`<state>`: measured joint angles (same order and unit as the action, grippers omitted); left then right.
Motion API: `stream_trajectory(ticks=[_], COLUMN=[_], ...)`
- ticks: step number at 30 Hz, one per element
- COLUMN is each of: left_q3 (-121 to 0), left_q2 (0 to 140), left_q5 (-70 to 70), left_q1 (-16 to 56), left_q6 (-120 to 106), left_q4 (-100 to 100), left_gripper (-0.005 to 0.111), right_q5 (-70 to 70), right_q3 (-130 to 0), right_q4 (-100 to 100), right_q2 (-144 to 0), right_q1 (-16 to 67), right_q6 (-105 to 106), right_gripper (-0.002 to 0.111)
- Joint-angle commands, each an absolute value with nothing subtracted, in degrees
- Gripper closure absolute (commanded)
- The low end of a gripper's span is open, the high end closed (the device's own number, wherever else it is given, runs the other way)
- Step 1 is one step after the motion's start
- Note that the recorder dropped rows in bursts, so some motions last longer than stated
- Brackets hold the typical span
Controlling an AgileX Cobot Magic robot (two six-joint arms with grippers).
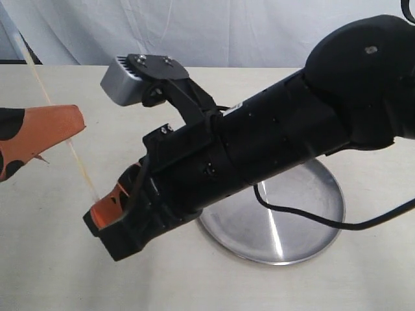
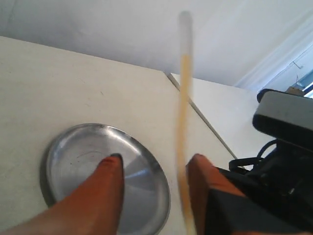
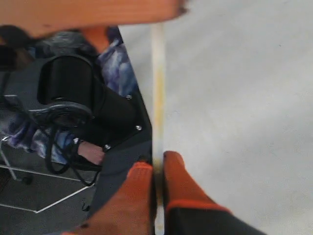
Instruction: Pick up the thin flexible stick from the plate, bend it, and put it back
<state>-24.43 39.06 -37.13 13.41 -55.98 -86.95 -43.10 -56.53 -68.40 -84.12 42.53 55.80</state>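
**Exterior view.** The right gripper [image 1: 113, 204] hangs well above the table [image 1: 52, 272], just off the rim of the metal plate [image 1: 292, 227]. Its orange fingers are pinched on the lower end of the thin flexible stick [image 1: 83, 168]. The stick is off the plate and in the air, slanting up and away toward the far left corner. The left gripper's orange finger [image 1: 48, 129] sits at about the stick's midpoint. From here I cannot tell whether it touches the stick.

**Left wrist view.** The left gripper [image 2: 155, 164] has its jaws apart. The stick [image 2: 182, 147] stands between them, much closer to one finger [image 2: 205, 196] than to the other, and it is not clamped. The plate [image 2: 73, 152] lies below and is bare in the part that shows.

**Right wrist view.** The right gripper [image 3: 156, 164] is closed tight, with the stick [image 3: 157, 98] caught in the narrow slit between its fingertips. The stick runs straight out to the left arm's finger [image 3: 88, 12].

**What could go wrong.**
- The stick sits off-centre in the left jaws. If they close, the near finger would probably sweep it sideways before the pinch forms. That could lever it out of the right grip or kink it.
- It looks thin and brittle like spaghetti, so a sharp bend or a short span between the two grips may snap it.
- It is held beyond the plate's rim, so a dropped stick or a broken piece would likely land on the table.
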Motion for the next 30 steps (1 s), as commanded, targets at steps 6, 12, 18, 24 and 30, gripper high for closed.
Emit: stream_trajectory(ticks=[6, 12, 18, 24, 30], left_q3=[-24.8, -24.8, -24.8, -24.8, -24.8], left_q2=[39.7, 39.7, 39.7, 39.7, 39.7], left_q5=[-37.7, -37.6, -38.8, -40.7, -41.8], left_q1=[14.0, 14.0, 14.0, 14.0, 14.0], left_q6=[-60.2, -60.2, -60.5, -62.4, -62.4], left_q4=[-76.9, -79.9, -89.5, -91.2, -91.1], left_gripper=[0.106, 0.106, 0.106, 0.106, 0.106], right_q5=[-50.8, -50.2, -46.5, -42.4, -35.9], right_q3=[-56.3, -56.3, -56.3, -56.3, -56.3], right_q4=[-75.2, -74.4, -71.6, -71.2, -72.7], right_q2=[-83.5, -83.1, -83.8, -83.8, -83.8], right_q1=[42.4, 42.4, 42.4, 42.4, 42.4], right_q6=[61.0, 61.0, 60.9, 60.9, 60.9], right_gripper=[0.109, 0.109, 0.109, 0.09, 0.022])
